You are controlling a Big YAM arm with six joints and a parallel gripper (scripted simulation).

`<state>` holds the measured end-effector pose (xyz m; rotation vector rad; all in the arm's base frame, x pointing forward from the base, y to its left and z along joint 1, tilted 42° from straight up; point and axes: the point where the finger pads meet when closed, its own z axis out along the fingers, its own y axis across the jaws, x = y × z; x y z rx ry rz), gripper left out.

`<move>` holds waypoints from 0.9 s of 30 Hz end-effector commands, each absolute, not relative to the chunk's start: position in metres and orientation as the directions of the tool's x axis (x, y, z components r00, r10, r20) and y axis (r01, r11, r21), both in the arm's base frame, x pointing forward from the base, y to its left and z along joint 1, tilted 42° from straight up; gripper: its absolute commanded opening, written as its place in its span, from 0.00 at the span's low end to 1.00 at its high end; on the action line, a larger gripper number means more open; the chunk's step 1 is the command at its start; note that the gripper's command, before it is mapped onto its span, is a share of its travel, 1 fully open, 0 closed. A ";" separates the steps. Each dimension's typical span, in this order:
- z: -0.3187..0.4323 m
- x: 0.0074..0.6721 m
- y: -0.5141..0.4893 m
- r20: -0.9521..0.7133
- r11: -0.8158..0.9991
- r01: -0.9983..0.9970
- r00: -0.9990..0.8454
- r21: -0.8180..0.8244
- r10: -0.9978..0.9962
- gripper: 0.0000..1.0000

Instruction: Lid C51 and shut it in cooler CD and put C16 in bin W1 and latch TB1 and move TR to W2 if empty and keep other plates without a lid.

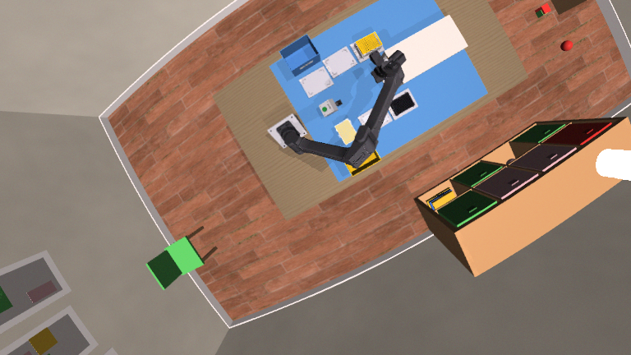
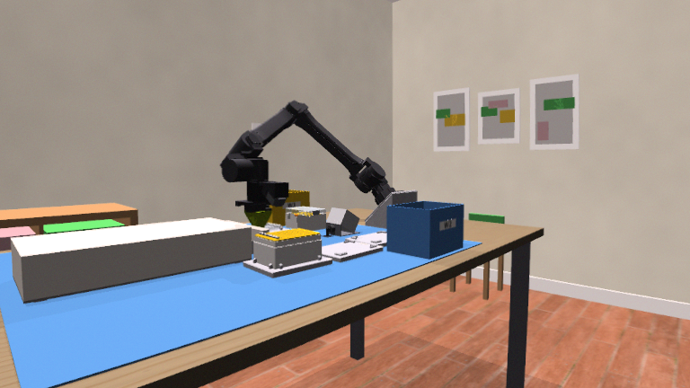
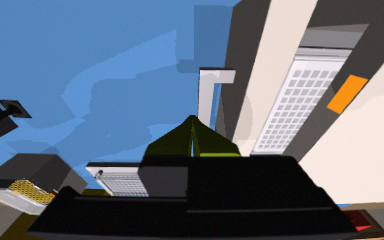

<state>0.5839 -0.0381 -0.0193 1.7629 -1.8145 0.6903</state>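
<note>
From above, the tool point(image 1: 375, 59) hovers beside the yellow-tipped tip rack point(image 1: 366, 43) near the long white cooler point(image 1: 430, 42); side-on it hangs over the blue mat point(image 2: 167, 307); the wrist view shows its fingers pressed together, gripping nothing.

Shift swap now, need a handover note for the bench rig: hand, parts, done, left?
Hand: shut, empty, hanging just above the mat beside the rack with yellow tips, near the cooler.
Black plate: in its nest, not binned. Yellow bin: under the elbow.
Rack has tips: leave it.
Left: bin the black plate; check the white plate and the tip box latch, neither clear here; then press the green key.
</note>
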 end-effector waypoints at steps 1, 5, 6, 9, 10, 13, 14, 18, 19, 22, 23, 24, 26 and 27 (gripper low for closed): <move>-0.011 0.608 -0.043 0.671 0.028 -0.999 -0.043 -0.032 -0.740 0.00; -0.011 0.611 -0.041 0.670 0.028 -0.999 -0.051 -0.045 -0.741 0.00; -0.011 0.611 -0.040 0.670 0.025 -0.999 -0.049 -0.045 -0.741 0.00; -0.011 0.611 -0.040 0.669 0.025 -0.999 -0.049 -0.045 -0.741 0.00; -0.011 0.611 -0.040 0.669 0.025 -0.999 -0.049 -0.045 -0.741 0.00; -0.011 0.611 -0.040 0.669 0.025 -0.999 -0.049 -0.045 -0.741 0.00; -0.011 0.611 -0.040 0.669 0.025 -0.999 -0.049 -0.045 -0.741 0.00; -0.011 0.611 -0.040 0.669 0.025 -0.999 -0.049 -0.045 -0.741 0.00; -0.011 0.611 -0.040 0.669 0.025 -0.999 -0.049 -0.045 -0.741 0.00; -0.011 0.611 -0.040 0.669 0.025 -0.999 -0.049 -0.045 -0.741 0.00; -0.011 0.611 -0.040 0.669 0.025 -0.999 -0.049 -0.045 -0.741 0.00; -0.011 0.611 -0.040 0.669 0.025 -0.999 -0.049 -0.045 -0.741 0.00; -0.011 0.611 -0.040 0.669 0.025 -0.999 -0.049 -0.045 -0.741 0.00; -0.011 0.611 -0.040 0.669 0.025 -0.999 -0.049 -0.045 -0.741 0.00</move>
